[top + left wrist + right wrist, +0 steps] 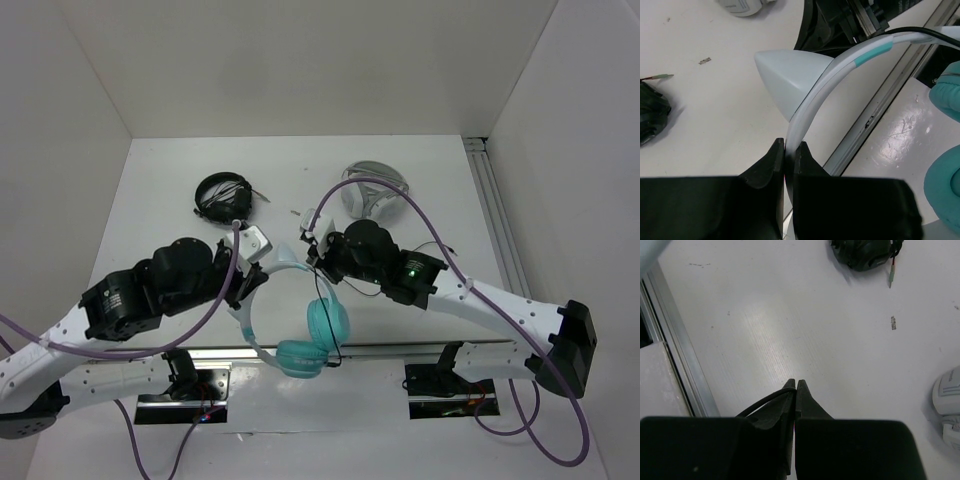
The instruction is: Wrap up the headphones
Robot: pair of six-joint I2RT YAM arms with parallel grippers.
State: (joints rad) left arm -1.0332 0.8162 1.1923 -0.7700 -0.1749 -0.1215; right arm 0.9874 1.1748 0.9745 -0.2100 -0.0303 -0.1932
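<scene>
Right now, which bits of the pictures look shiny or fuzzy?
Left wrist: glare on the glossy ledge, ear cup fuzzy at the edge. Right wrist: a soft shine on the table, the right claw a dark blob. Top: even light, faint shadows.

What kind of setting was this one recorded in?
Probably a lab recording booth: plain white walls close in a white table, an aluminium rail runs along its edge, and the props are teal headphones, black headphones and grey-and-white headphones.

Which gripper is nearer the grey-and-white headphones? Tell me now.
Right. The right gripper, shut on the cable, is just near-left of the grey-and-white headphones; the left gripper, clamping the headband of the teal headphones, is farther left.
</scene>
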